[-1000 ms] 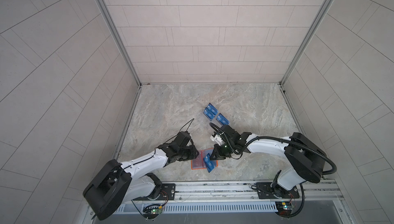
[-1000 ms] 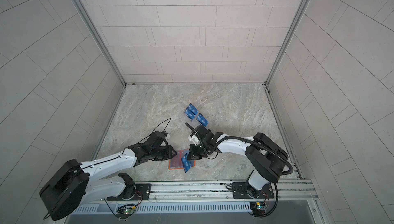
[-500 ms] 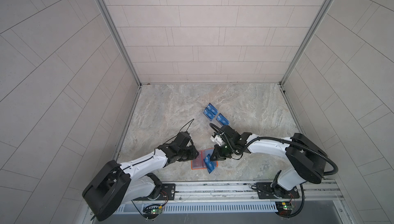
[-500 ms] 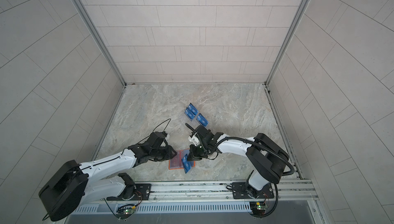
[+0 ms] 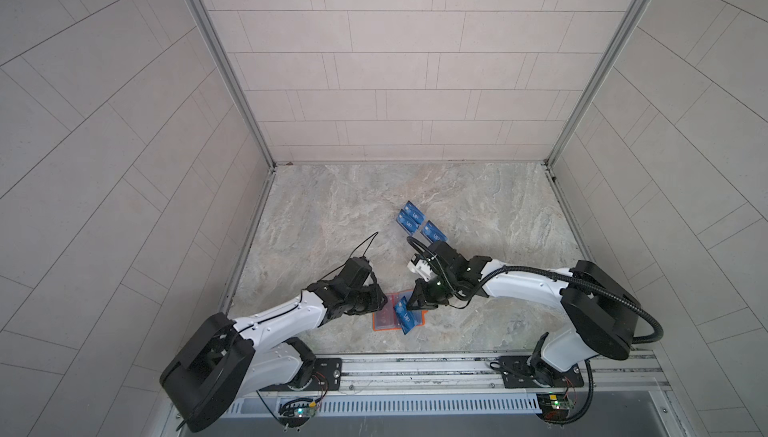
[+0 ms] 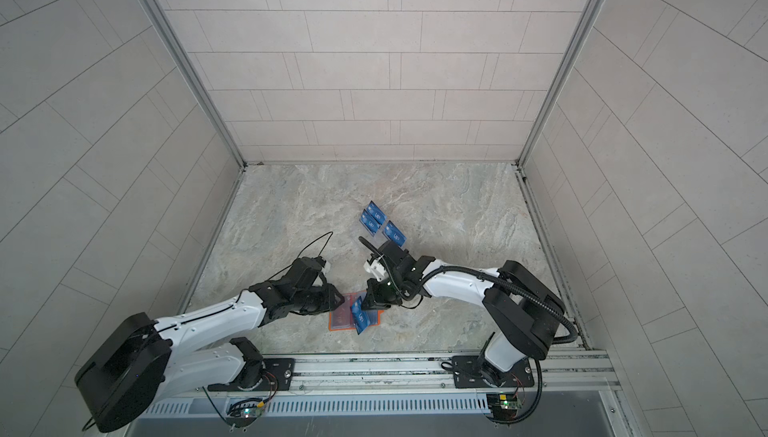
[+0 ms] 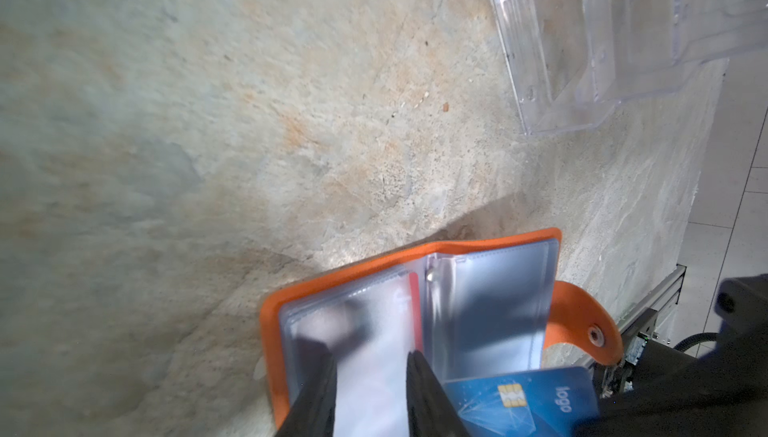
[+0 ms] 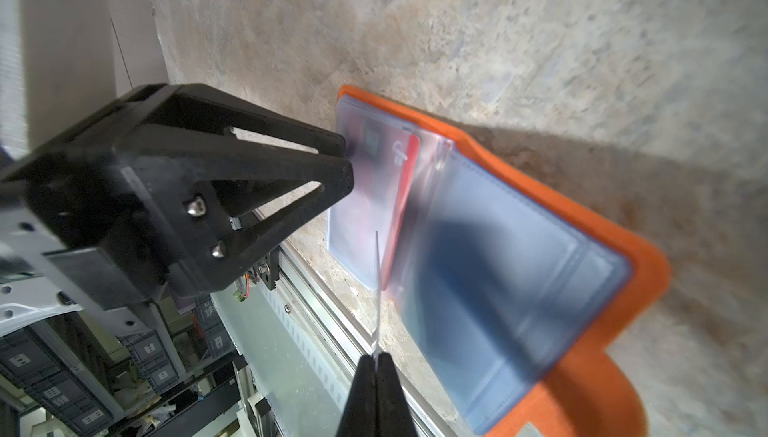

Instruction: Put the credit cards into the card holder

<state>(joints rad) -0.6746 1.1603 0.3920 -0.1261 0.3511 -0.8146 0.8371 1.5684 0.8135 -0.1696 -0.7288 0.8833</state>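
Card held edge-on over the open card holder (image 5: 397,318).
Right gripper (image 8: 376,362) clamped on a thin, stiff, slick blue card (image 7: 523,399); pinch its long edge. Left gripper (image 8: 347,160), jaws part-open, steadies the holder's floppy sleeves.

Right tool (image 5: 417,298) apparently holds blue card (image 5: 404,319).

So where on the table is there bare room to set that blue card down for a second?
Bare stone fills the far-left stretch, between the left wall and the loose blue cards, and the right side beyond the right arm. It is crowded near the front middle: the open card holder, the left hand and the right hand gripping the blue card.
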